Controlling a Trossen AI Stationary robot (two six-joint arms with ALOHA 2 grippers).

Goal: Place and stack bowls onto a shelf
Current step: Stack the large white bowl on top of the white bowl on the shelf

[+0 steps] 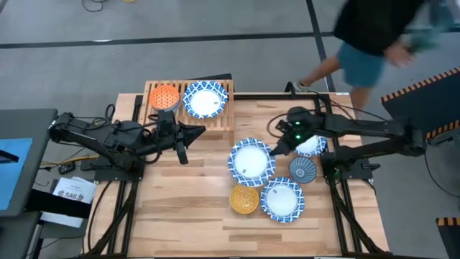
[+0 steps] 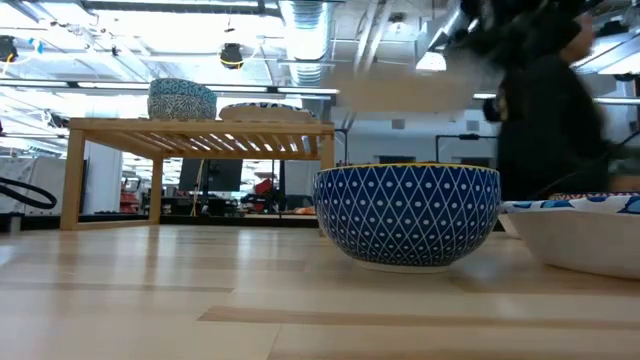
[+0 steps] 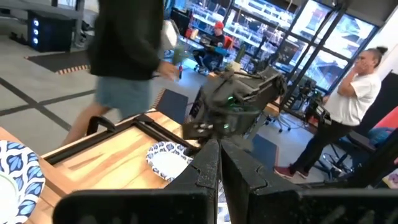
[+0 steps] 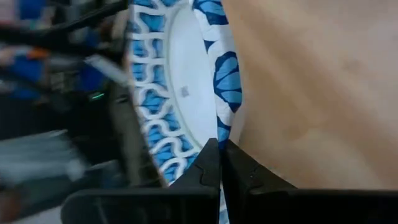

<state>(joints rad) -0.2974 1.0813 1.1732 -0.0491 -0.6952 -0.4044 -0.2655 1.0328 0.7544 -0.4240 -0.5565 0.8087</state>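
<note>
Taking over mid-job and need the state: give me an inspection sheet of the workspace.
Surface: light butcher-block tabletop, carrying only bowls.
Job's things: low slatted wooden shelf holds a small orange bowl and a wide blue-and-white patterned bowl. Held above the table: central wide bowl. On the table: near wide bowl, a wide bowl partly under the right arm, small yellow bowl, small dark blue bowl.
Clutter: nothing seen.
Grippers: left gripper shut, empty, in front of the shelf; right gripper shut, apparently on the central wide bowl's rim.
Cables: loose leads left of the table.
Surroundings: person walking past the far side.
</note>
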